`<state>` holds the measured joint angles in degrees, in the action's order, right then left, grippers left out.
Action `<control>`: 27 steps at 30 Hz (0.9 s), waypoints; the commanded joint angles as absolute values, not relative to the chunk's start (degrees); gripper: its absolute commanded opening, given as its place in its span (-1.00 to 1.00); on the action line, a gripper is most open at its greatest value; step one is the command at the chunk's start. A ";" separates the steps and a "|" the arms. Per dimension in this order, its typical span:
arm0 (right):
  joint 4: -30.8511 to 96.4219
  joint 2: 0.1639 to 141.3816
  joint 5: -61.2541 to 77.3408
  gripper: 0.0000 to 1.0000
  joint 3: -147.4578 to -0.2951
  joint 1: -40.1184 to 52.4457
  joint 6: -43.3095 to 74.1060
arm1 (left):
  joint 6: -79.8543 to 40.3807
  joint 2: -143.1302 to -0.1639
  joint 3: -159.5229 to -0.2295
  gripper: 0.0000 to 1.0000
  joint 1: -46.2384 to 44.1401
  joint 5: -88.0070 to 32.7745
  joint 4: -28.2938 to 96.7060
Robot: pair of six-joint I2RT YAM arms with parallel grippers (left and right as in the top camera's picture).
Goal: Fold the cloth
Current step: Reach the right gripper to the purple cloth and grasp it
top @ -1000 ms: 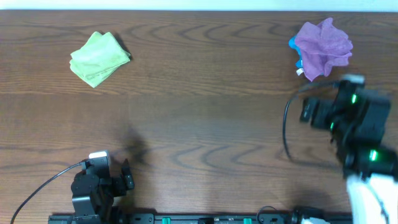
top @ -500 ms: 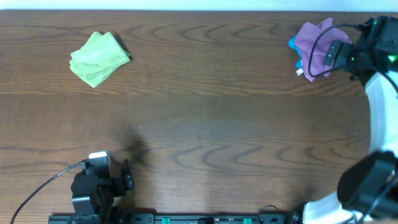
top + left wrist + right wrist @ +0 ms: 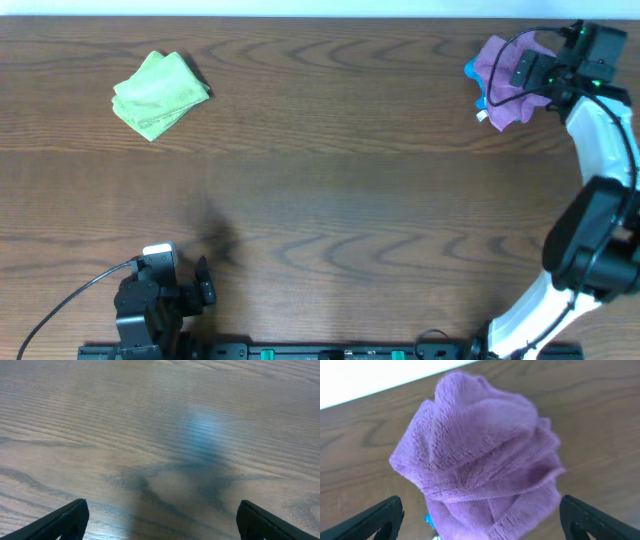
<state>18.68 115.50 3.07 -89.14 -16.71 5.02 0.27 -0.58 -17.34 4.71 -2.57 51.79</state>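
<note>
A crumpled purple cloth lies bunched at the far right of the table, with a bit of blue showing at its left edge. In the right wrist view the cloth fills the middle. My right gripper is open, with its fingers spread wide on either side of the cloth; overhead the right gripper sits at the cloth's right side. My left gripper is open and empty over bare wood near the front left.
A folded green cloth lies at the far left. The wooden table stretches between the two cloths. A white wall edge runs behind the table. Cables trail from both arms.
My right arm has swung from the right front up to the far right and come to the purple cloth. The left arm and both cloths have not moved.
</note>
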 commanded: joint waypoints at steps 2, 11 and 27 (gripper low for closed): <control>14.63 120.33 6.90 0.94 -90.21 -17.02 5.34 | 1.74 -0.21 -16.21 0.91 4.47 -0.64 54.57; 8.10 125.73 8.58 0.45 -90.21 -16.99 7.70 | 1.74 -0.21 -16.21 0.91 4.47 -0.64 54.57; 10.11 117.34 9.91 -0.98 -91.50 -15.94 0.62 | 1.74 -0.21 -16.23 0.91 4.47 -0.64 54.57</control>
<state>8.49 123.74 9.13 -89.73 -16.69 4.49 0.27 -0.58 -17.34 4.71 -2.57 51.79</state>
